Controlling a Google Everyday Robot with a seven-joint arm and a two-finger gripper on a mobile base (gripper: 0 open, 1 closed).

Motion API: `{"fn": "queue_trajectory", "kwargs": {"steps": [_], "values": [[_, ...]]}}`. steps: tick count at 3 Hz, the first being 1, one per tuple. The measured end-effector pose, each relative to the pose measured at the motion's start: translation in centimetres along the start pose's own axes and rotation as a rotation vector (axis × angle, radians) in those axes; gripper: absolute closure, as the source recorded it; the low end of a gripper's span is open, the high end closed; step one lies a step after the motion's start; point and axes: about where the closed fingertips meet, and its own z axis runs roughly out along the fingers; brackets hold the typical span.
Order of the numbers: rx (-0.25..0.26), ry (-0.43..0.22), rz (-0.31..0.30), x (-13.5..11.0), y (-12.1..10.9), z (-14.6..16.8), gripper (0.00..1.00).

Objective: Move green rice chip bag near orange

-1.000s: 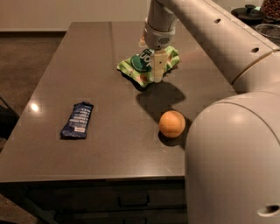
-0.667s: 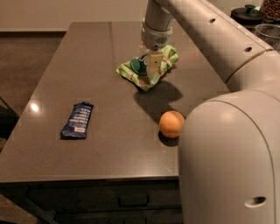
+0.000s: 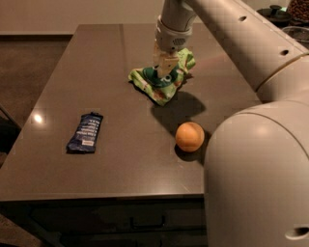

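The green rice chip bag (image 3: 155,85), crinkly light green with a dark green round logo, rests on the table at the back middle and casts a shadow beside it. My gripper (image 3: 165,72) comes down from above and is shut on the bag's middle. The orange (image 3: 189,136) sits on the table in front of the bag and slightly to its right, about a bag's length away. My arm fills the right side of the view.
A dark blue wrapper bar (image 3: 86,132) lies at the front left of the dark table (image 3: 96,58). Dark bowls (image 3: 274,11) stand at the far back right. The table's front edge runs well below the orange.
The gripper has shifted slightly left and toward the back, and the bag's front corner has moved toward the front. The orange and the blue bar have not moved.
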Motion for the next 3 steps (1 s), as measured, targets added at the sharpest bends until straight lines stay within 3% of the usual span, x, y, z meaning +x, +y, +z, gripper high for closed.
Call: {"fn": "queue_trajectory", "kwargs": {"steps": [1, 3], "values": [[0.005, -0.033, -0.001, -0.6, 1.0, -1.0, 1.0], [-0.003, -0.04, 0.052, -0.2, 3.7, -3.3, 1.0]]}}
